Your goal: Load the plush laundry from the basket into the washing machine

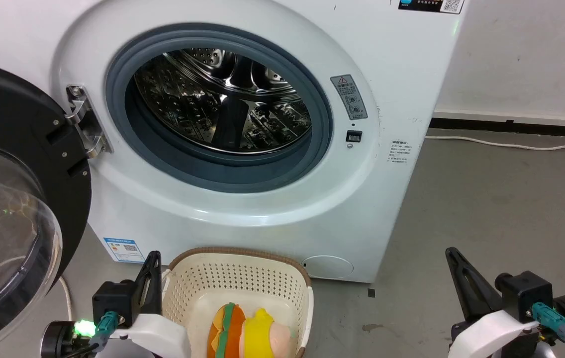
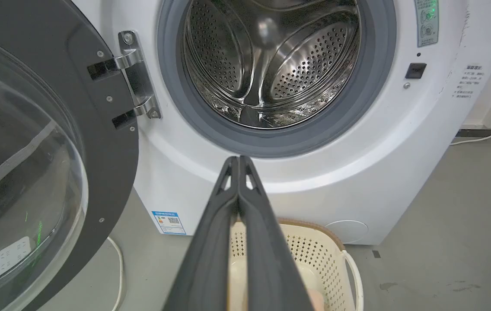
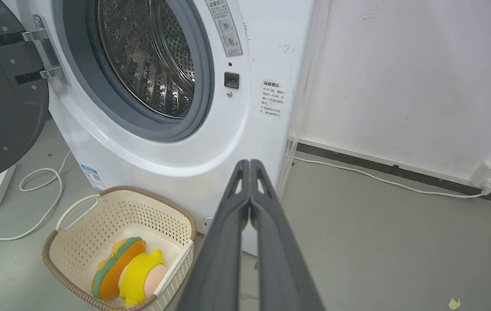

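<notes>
Head view: two soft plush toys (image 1: 247, 332), an orange and green burger and a peach-pink figure in a yellow shirt, are seen lying in the cream-white perforated plastic basket (image 1: 235, 278), placed near the large white front-loading washing machine (image 1: 402, 79), whose black-framed glass door (image 1: 9, 209) is swung open at left. The left gripper (image 2: 238, 160), beside the basket, and the right gripper (image 3: 250, 163), well right, are pressed closed, empty.

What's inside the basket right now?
Two plush laundry toys lie in the basket; nothing else is visible. Whatever is beneath the toys is covered.
</notes>
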Motion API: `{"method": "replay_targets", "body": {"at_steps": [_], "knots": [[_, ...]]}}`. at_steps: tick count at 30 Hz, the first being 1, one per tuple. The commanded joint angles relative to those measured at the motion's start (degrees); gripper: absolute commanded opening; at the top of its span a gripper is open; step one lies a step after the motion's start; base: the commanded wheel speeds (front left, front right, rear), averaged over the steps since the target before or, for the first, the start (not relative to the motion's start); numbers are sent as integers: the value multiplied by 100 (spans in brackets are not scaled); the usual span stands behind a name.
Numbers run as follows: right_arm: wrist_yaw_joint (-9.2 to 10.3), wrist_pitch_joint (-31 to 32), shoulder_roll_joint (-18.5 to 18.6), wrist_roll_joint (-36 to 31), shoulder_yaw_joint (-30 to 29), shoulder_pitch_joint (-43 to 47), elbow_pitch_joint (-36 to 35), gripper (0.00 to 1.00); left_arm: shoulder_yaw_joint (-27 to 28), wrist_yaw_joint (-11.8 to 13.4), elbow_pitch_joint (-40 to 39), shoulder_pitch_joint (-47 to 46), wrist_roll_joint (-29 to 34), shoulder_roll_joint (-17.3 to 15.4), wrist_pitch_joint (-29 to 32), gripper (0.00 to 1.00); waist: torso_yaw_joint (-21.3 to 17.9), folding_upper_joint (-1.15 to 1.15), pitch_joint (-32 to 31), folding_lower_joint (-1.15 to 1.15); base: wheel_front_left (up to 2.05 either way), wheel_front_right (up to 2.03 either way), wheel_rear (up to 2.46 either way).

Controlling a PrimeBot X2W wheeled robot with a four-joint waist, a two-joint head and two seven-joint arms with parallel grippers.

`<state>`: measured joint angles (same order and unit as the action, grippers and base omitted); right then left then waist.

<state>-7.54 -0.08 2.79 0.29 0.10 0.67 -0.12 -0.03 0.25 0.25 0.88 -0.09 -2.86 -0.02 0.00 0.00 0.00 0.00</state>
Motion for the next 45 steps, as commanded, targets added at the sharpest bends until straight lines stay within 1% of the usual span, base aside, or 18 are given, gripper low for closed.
{"method": "replay_targets", "body": {"at_steps": [1,17,18,34,45], "knots": [[5,8,9,-29,-10,-67,12,0,3,-25,-25,-88,9,-1,2,0,0,0,0,0,0,0,0],[5,8,9,-29,-10,-67,12,0,3,-25,-25,-88,9,-1,2,0,0,0,0,0,0,0,0],[0,-1,0,2,2,1,-1,100,2,1,1,1,0,0,-1,100,0,0,0,0,0,0,0],[0,-146,1,66,-40,-1,-4,100,-140,84,62,-30,-27,0,-146,100,-44,0,91,0,0,0,0],[0,-289,2,141,-108,-160,-83,100,-339,113,371,-307,-12,-23,-289,100,-221,0,626,0,0,0,0]]}}
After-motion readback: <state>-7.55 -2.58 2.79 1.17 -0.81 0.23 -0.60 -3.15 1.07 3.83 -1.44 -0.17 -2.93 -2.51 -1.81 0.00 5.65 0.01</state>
